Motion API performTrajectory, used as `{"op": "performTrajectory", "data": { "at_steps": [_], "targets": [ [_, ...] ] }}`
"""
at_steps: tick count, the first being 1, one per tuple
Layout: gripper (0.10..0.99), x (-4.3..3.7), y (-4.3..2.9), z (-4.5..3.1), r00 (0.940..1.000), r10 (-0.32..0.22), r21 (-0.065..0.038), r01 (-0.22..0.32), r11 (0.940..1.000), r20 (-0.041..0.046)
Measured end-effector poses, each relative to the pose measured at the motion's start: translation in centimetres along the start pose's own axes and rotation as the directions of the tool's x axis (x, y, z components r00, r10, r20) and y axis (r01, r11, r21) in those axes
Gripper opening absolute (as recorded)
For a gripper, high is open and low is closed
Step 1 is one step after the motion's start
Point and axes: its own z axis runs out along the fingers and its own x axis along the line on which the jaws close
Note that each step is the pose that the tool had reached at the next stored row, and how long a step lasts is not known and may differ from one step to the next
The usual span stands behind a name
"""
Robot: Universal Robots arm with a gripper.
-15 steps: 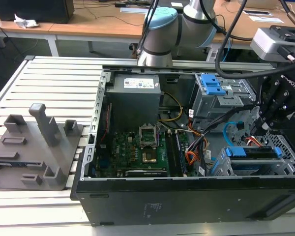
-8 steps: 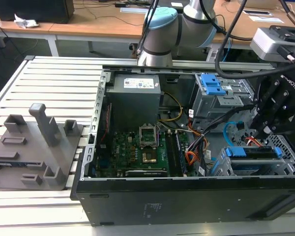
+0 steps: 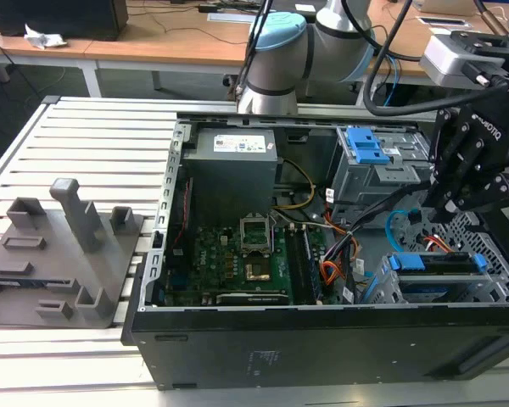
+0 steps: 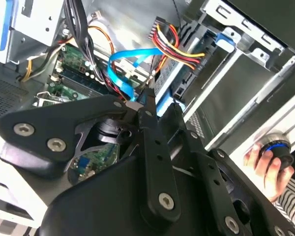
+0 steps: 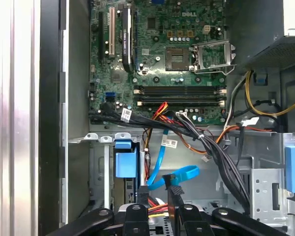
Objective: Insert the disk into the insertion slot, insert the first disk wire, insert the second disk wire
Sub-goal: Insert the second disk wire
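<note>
Where the disk is: We see the disk (image 3: 433, 261) in its blue frame. It lies in the insertion slot (image 3: 497, 254), at the near corner of the computer case (image 3: 322, 343) on the exterior view's right.
Gripper: The gripper (image 3: 445, 205) hangs just above the back end of the disk.
Fingers: The fingers (image 5: 175, 196) are pulled in narrow. They do not yet hold the end of the second disk wire (image 5: 184, 172), the light-blue one that bends in a loop.
First wire: The first disk wire (image 3: 439, 244), thin and red-orange, runs down to the back of the disk. We cannot tell if its plug is all the way in.
Worry, slipping: There is no hold yet. We think the plug could tip sideways in a small pinch and then miss its hole.
Worry, snagging: The blue loop sits close to the red-orange wire and near a bunch of red and yellow wires (image 4: 174, 44). A push here could hook one of them and tug it loose.
Worry, bumping: The metal wall of the slot is just beside the fingers. A move that is a bit off could knock them against it.
Worry, bending: The blue wire is flat and already curved tight. We think a hard push could kink it.
Person: A hand (image 4: 263, 164) rests on a round knob (image 4: 278, 147) outside the case wall, well apart from the wires.
</note>
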Motion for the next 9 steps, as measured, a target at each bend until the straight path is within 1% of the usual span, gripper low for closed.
{"op": "performTrajectory", "data": {
  "at_steps": [1, 3, 6, 7, 9],
  "targets": [
    [0.302, -0.04, 0.0, 0.03, 1.0, -0.005, 0.0, 0.005, 1.0, 0.0004],
    [0.302, -0.14, 0.09, 0.18, 0.9994, -0.033, 0.001, 0.033, 0.9994, 0.0014],
    [0.302, -0.35, 0.28, 0.42, 0.9989, -0.047, 0.001, 0.047, 0.9989, 0.0034],
    [0.302, -0.51, 0.35, 0.49, 0.9988, -0.049, 0.001, 0.049, 0.9988, 0.0036],
    [0.302, -1.18, 0.65, 0.7, 0.9986, -0.053, 0.001, 0.053, 0.9986, 0.0043]
  ]
}}
